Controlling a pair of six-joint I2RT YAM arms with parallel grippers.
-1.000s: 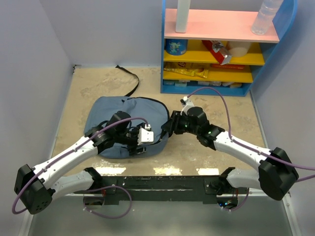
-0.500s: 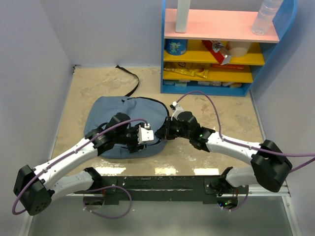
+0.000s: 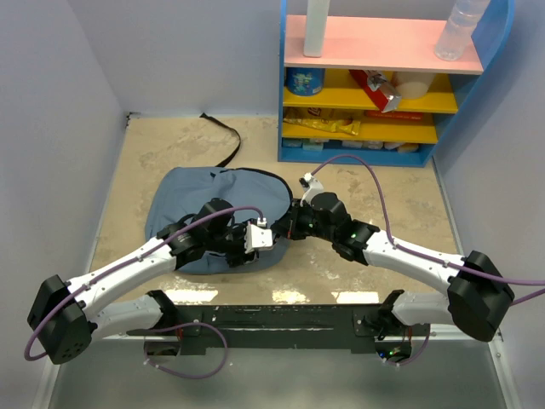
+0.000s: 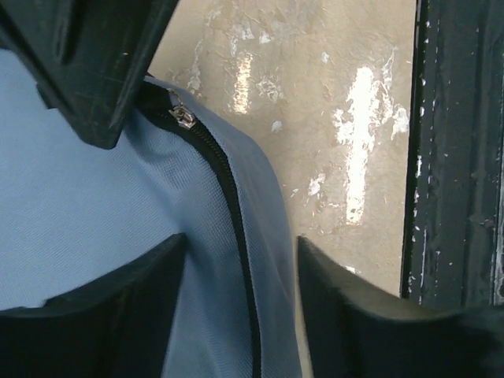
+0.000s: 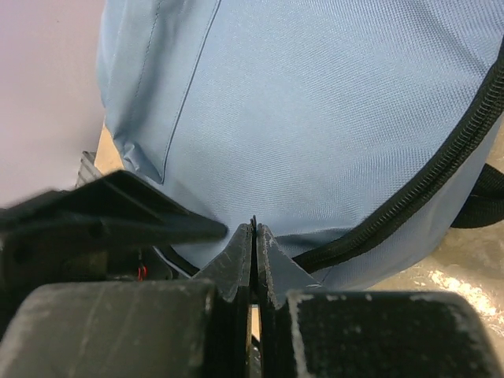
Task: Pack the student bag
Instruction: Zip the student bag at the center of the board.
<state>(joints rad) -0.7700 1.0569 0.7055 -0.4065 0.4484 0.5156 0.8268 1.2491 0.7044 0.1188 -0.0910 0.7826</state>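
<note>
We find student bag (image 3: 200, 192) lying flat on bench (image 3: 170, 145), left of centre, in front of left arm. Left gripper (image 4: 240, 242): jaws apart, straddling bag's edge, zipper (image 4: 228, 189) running between them. Right gripper (image 5: 253, 236): jaws pressed together at bag's right edge, just beside zipper. We cannot tell whether fabric is pinched. Both grippers close together.

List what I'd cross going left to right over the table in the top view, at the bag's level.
student bag → left hand, over the bag's near right edge → right hand, at the bag's right rim → right arm. The left arm overlaps the bag, so it is left out.
</note>
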